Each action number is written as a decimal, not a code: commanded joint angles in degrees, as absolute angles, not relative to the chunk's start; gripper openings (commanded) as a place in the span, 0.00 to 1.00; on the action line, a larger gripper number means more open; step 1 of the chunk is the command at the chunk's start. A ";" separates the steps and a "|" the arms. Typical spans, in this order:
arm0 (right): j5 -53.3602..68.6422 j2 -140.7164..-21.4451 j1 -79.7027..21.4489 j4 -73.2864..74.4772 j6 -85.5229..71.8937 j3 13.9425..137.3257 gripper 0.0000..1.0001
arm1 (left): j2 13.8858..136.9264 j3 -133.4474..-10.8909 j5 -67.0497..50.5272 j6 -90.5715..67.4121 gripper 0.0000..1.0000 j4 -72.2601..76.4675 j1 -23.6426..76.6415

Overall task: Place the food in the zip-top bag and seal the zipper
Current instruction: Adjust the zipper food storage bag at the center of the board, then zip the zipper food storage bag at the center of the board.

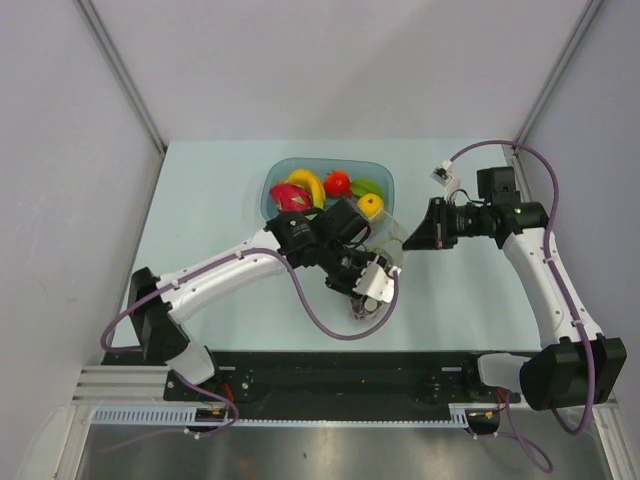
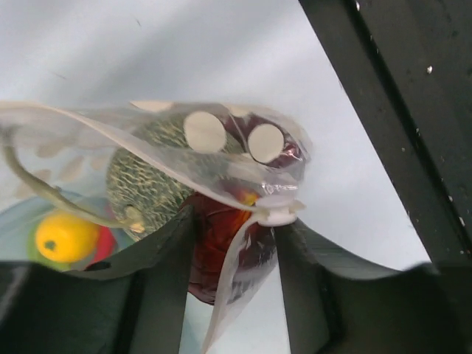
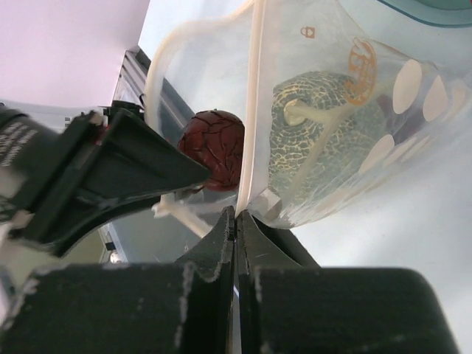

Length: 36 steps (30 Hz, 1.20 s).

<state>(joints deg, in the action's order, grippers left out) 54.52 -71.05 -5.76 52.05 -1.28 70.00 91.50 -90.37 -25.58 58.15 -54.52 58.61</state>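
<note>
Plastic bag [image 3: 324, 51] hung from the right gripper [image 3: 236, 221], clamped tight on its zipper [image 3: 251, 110], bumpy ball [image 3: 317, 133] inside. Left gripper [image 2: 236, 221] gripped the bag [image 2: 217, 251] at the mouth [image 3: 157, 70]; released there, its contents could tumble out.

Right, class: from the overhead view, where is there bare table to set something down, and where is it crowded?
Bare table lies left of the blue bowl, beyond the left arm, and again near-side of the right gripper, between the zip-top bag and the right arm. Crowded: mid-table, where the left gripper meets it at the bag, close by the bowl.
</note>
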 commanded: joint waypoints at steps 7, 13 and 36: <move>54.49 -73.56 -9.04 50.10 1.93 75.67 0.00 | 87.10 -93.49 -25.57 58.73 0.01 -53.62 62.92; 54.67 -77.25 -13.88 46.58 2.46 80.85 0.00 | 90.69 -97.91 -23.13 44.66 0.00 -48.61 63.02; 58.27 -40.98 3.60 62.07 32.18 62.06 0.63 | 97.12 -95.80 -23.29 15.21 0.00 -31.47 60.56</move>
<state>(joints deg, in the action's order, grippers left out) 56.01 -47.94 3.62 64.38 29.08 66.19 96.84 -92.99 -21.28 19.53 -35.09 60.82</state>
